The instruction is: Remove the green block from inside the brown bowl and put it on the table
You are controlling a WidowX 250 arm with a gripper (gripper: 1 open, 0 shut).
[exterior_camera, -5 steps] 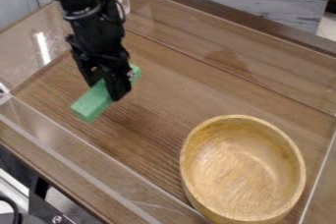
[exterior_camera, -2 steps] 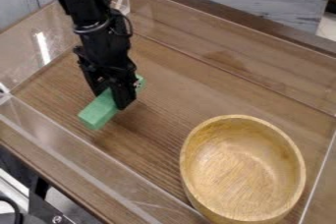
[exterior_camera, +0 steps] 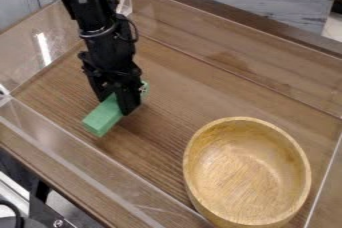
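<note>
In the single camera view, the green block point(exterior_camera: 102, 118) sits at the tip of the black fingers point(exterior_camera: 122, 103), which are closed around its middle. The block tilts, its lower end pointing down and to the left, at or just above the desk point(exterior_camera: 227, 77); whether it touches the wood cannot be told. It is outside the bowl point(exterior_camera: 247, 175), well to the bowl's upper left, with a stretch of bare desk between them.

The arm point(exterior_camera: 88, 12) comes in from the top left, far from the bowl, and drops steeply, so that the fingers point almost straight down at the desk. It is black, built of blocky jointed segments.

The block is a long bar of solid bright green. The bowl is round, shallow and wide, of light tan wood with visible grain and a thick rim; it stands empty at the lower right. The desk is brown with long grain lines running diagonally. Low clear walls point(exterior_camera: 40, 52) stand along its edges, the nearest ones on the side of the arm away from the bowl.
</note>
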